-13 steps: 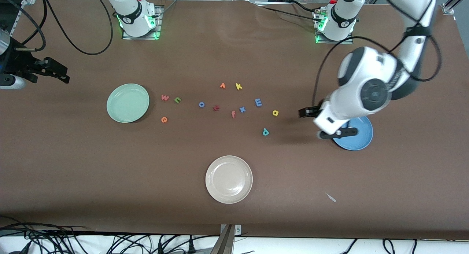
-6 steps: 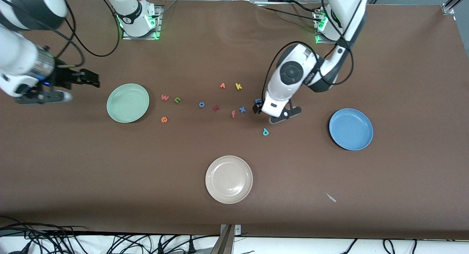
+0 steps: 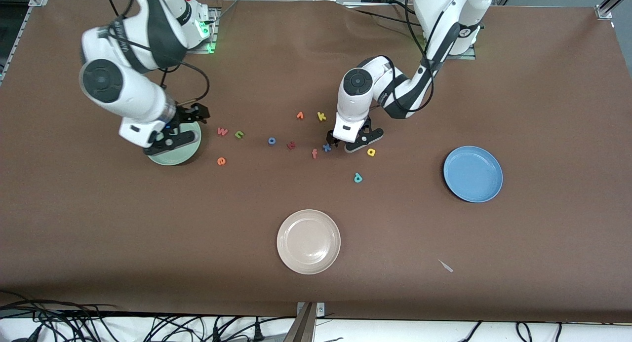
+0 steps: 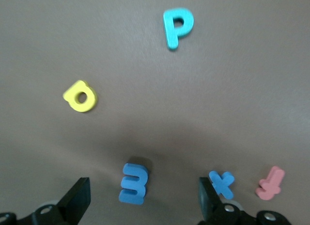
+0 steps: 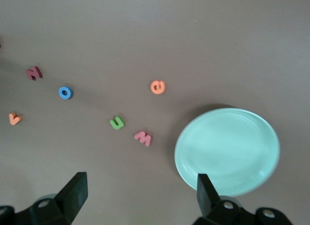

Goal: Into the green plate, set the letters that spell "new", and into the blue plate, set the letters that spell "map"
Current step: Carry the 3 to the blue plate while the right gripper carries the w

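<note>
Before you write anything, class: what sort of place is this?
Probably a robotics lab: two robot arms bolted to a brown table, loose cables along its edge, and foam letters such as the blue m laid out for sorting.

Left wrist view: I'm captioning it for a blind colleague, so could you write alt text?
The left tool hangs open just above a brown table, its two fingers either side of a blue m. A blue x and a pink f lie beside the m; a yellow a and a teal p lie apart.
</note>
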Controlling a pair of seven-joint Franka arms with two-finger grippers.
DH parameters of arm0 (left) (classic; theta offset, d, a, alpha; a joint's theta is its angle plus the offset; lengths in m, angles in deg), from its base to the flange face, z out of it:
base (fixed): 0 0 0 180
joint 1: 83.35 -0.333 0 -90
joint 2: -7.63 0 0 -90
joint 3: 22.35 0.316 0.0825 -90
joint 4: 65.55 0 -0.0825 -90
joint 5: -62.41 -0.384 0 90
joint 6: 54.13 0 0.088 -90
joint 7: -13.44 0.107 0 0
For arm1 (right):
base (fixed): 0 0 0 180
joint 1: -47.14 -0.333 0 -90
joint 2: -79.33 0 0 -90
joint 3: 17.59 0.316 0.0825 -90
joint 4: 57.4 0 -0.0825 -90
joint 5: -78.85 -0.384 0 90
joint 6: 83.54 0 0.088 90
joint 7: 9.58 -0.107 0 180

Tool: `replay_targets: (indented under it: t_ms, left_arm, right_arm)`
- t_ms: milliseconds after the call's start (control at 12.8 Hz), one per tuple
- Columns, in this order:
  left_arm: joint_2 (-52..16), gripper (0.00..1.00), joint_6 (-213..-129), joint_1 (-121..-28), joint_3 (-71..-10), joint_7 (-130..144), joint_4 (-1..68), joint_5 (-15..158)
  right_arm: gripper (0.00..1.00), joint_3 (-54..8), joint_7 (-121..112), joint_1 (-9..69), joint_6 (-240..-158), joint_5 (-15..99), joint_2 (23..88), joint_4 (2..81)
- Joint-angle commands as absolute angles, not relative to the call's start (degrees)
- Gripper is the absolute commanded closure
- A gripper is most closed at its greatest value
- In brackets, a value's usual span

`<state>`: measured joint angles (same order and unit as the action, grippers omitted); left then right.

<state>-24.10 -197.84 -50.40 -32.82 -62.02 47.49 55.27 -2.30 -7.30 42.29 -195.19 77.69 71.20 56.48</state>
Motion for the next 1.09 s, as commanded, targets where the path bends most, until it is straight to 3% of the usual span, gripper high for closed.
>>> replay_targets:
  t_ms: [0,156,235,391,625,860,1016]
  left_arm:
    - [-25.7,0.07,-199.1,-49.2,-32.1,-62.9,47.1,49.5]
    - [-26.4,0.1,-199.1,-49.0,-32.1,-62.9,47.2,48.7]
    - [-26.6,0.18,-199.1,-48.9,-32.1,-62.9,47.3,48.7]
    - [-26.5,0.47,-198.9,-49.1,-32.2,-62.9,47.3,48.7]
    - [-26.5,0.77,-198.8,-49.0,-32.2,-62.3,47.3,48.7]
    - [-26.5,0.94,-198.4,-49.3,-32.2,-62.1,47.3,48.7]
    - [-25.2,1.0,-194.0,-51.4,-32.2,-57.2,46.0,49.7]
  right_arm:
    - [0.0,0.5,0.8,42.8,-208.9,78.5,73.6,69.7]
    - [0.0,0.5,7.4,42.9,-218.6,78.9,71.5,74.2]
    - [0.01,0.5,11.2,42.9,-221.2,78.9,69.7,74.7]
    - [0.01,0.6,17.2,42.8,-223.5,81.7,66.9,75.2]
    - [0.01,0.6,18.1,42.8,-227.7,88.8,64.5,77.4]
    - [0.01,0.6,18.2,42.8,-230.8,89.1,61.5,79.0]
    - [0.09,0.8,18.5,42.7,-231.1,91.8,61.5,79.7]
